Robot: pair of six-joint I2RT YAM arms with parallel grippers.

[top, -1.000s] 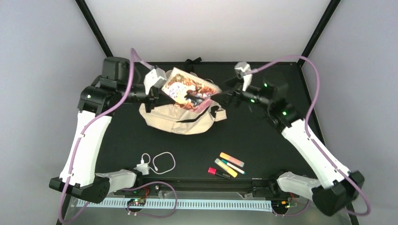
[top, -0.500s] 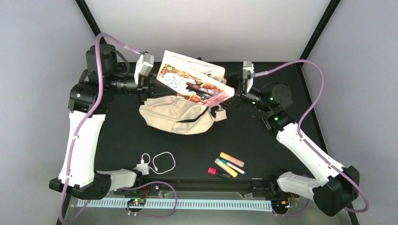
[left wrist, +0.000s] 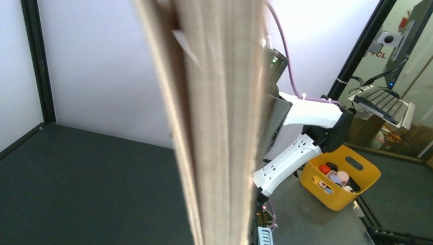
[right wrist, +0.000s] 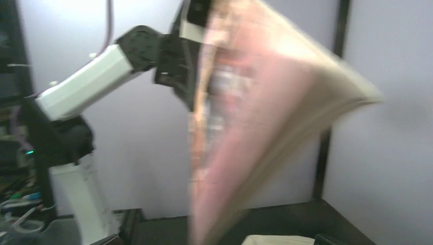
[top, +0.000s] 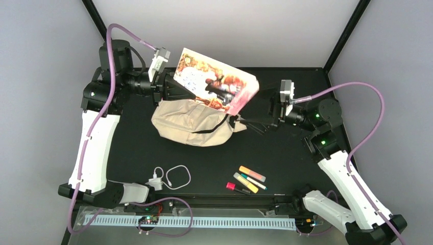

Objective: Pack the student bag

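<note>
The student bag [top: 191, 122], cream-beige with black straps, lies slumped at the back middle of the table; a corner of it shows at the bottom of the right wrist view [right wrist: 275, 240]. A book with a colourful cover [top: 214, 87] hangs tilted above the bag. My left gripper [top: 171, 89] is shut on the book's left edge. Its page edge [left wrist: 219, 127] fills the left wrist view and hides the fingers. My right gripper [top: 250, 125] stands open, just right of the bag and below the book's pink corner, apart from it. The book is a blur in the right wrist view [right wrist: 245, 127].
A white charger with a coiled cable [top: 171, 177] lies near the front left. Several markers and highlighters [top: 247, 179] lie near the front middle. A yellow basket of small items [left wrist: 339, 176] sits off the table beyond the right arm.
The right gripper has let go of the book's right corner and drawn back to the right and down. The left gripper has raised the book's left side higher above the bag.
</note>
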